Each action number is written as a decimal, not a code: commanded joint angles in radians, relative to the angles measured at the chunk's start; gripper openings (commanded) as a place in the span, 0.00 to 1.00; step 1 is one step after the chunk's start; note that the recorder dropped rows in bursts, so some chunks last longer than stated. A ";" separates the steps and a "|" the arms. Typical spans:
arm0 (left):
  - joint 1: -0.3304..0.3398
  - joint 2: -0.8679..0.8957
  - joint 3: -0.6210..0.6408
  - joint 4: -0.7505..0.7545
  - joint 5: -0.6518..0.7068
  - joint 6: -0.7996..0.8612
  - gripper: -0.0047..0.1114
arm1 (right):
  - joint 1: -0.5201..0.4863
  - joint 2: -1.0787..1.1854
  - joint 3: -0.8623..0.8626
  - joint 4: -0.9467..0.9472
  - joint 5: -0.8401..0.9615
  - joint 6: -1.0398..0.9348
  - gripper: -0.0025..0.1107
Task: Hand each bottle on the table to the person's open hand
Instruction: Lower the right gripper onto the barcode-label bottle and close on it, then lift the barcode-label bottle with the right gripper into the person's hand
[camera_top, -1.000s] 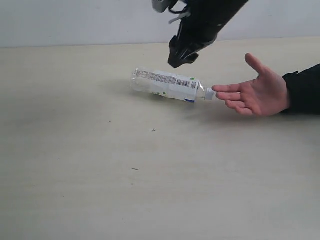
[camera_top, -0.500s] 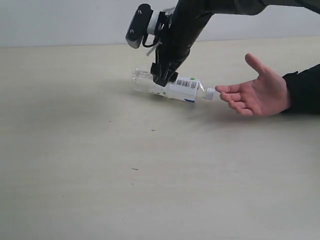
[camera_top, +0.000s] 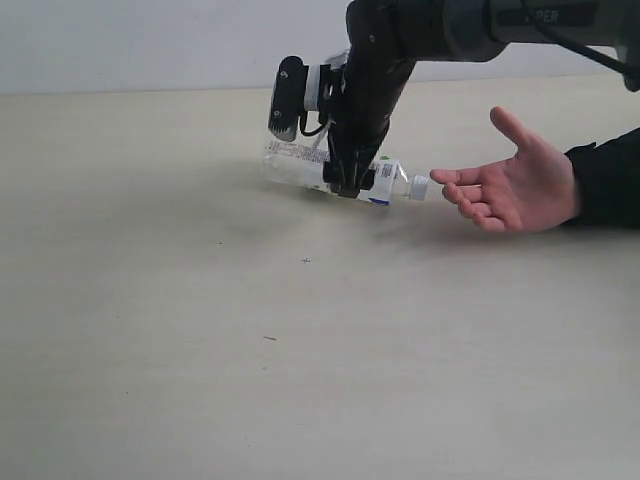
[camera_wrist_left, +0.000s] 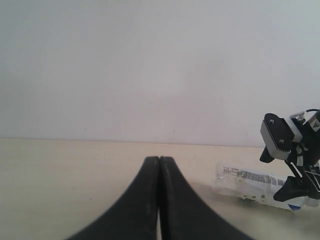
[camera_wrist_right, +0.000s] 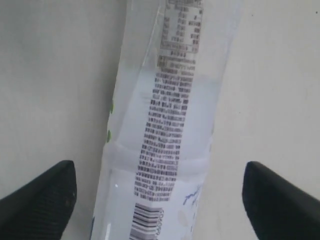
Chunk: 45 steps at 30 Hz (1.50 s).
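Observation:
One slim clear bottle (camera_top: 293, 158) with a barcode label lies on its side on the pale table (camera_top: 300, 350). Its white cap points at the fingertips of the person's open hand (camera_top: 520, 188), which rests palm up at the right. My right gripper (camera_top: 346, 186) has come down over the bottle's middle and is open. In the right wrist view the bottle (camera_wrist_right: 170, 125) lies between the two black fingers (camera_wrist_right: 45, 200), with a gap on each side. My left gripper (camera_wrist_left: 159, 159) is shut and empty, hovering well above the table, with the bottle (camera_wrist_left: 250, 179) off to one side of it.
The person's dark sleeve (camera_top: 605, 180) lies at the right edge. A pale wall runs behind the table's far edge. A few tiny specks (camera_top: 305, 260) dot the tabletop in front of the bottle.
My right arm has come down from above the bottle until its fingers straddle it, and its jaws have spread wider. Bottle and hand have stayed put.

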 joint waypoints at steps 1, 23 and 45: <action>0.003 -0.006 0.003 -0.004 -0.002 -0.002 0.04 | 0.004 0.027 -0.007 -0.042 -0.051 -0.014 0.78; 0.003 -0.006 0.003 -0.004 -0.002 -0.002 0.04 | 0.004 0.070 -0.007 -0.042 -0.127 0.049 0.77; 0.003 -0.006 0.003 -0.004 -0.002 -0.002 0.04 | 0.004 0.076 -0.007 -0.061 -0.128 0.106 0.70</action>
